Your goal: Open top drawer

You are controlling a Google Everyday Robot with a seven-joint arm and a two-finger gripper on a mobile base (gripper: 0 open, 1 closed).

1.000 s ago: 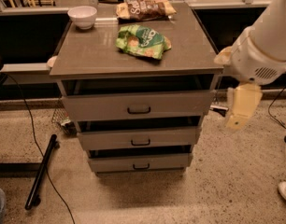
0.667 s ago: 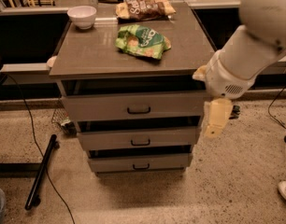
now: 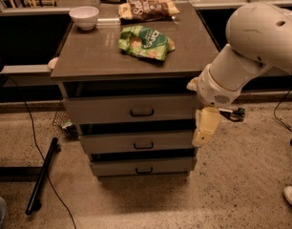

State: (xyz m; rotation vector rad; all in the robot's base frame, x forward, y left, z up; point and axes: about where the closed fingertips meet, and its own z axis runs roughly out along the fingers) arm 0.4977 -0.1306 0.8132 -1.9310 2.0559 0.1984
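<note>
**ARM HANGING OFF CABINET'S CORNER, TOP DRAWER NOT YET OPENED**

You are looking at a grey cabinet (image 3: pixel 88 63) filling the centre of the view, with the white arm (image 3: pixel 260 42) reaching in from two o'clock. The top drawer (image 3: pixel 103 112), the widest and tallest of the three fronts, is sitting just under the cabinet's top and, by the look of it, is not yet pulled out. Beneath it, at six o'clock, the middle drawer (image 3: pixel 112 142) and the bottom drawer (image 3: pixel 117 166) are stepping down in turn.

The gripper (image 3: pixel 204 128) is hanging downward just beside the cabinet's right front corner, level with the seam between the top and middle drawers. It is fully open. It is holding nothing that shows. The small dark handle (image 3: pixel 141 112) is lying well apart from it, between nine and ten o'clock.

Here is what you are risking. Swinging straight across could knock the gripper into the corner or scrape the drawer front. Coming in at this height could catch the middle drawer's like handle instead. A shallow hold on so small a loop may slip off during the pull, and a hard tug could jolt the green bag (image 3: pixel 145 42), the brown bag (image 3: pixel 146 8) and the bowl (image 3: pixel 84 17) on top.
</note>
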